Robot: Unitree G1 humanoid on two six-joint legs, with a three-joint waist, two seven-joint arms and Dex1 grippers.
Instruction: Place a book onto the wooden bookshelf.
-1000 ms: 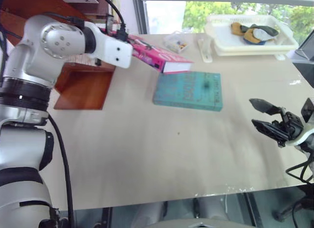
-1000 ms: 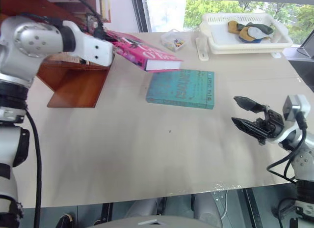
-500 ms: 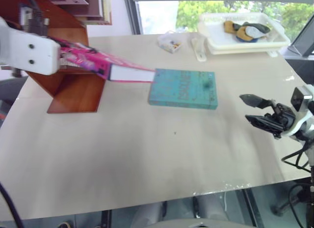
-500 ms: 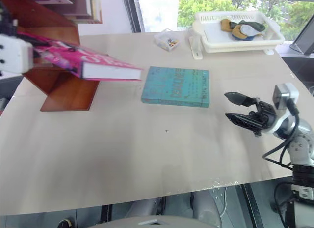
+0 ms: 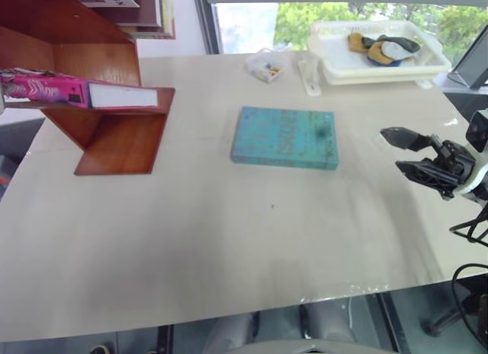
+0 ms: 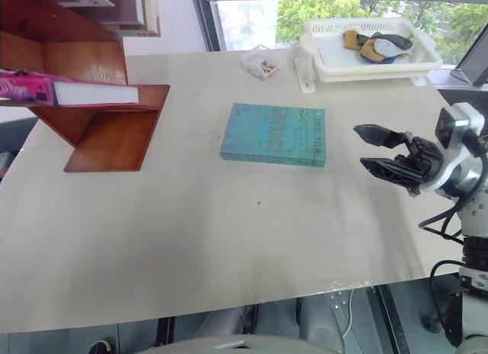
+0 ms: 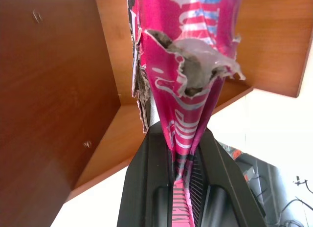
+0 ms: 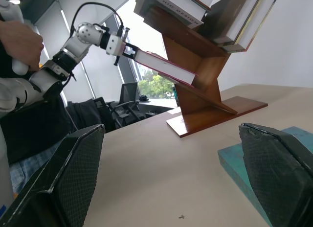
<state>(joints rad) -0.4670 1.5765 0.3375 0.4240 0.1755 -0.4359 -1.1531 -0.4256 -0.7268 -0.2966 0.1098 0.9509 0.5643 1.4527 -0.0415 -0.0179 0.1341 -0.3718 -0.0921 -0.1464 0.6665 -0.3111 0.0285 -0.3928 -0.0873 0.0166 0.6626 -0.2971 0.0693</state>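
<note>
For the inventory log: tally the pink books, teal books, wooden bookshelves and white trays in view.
Pink book: 1
Teal book: 1
Wooden bookshelf: 1
White tray: 1
Total: 4

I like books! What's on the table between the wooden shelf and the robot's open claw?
The teal book lies flat between the wooden bookshelf and the right gripper, seen from the head.

Table: pale beige table [image 5: 229, 247], bare over most of its top.
Window: window [image 5: 305, 18] beyond the far edge, green foliage outside in bright daylight.
Frame: dark window frame [image 5: 202, 22] upright.
Wall: white wall [image 8: 298, 51] behind.
</note>
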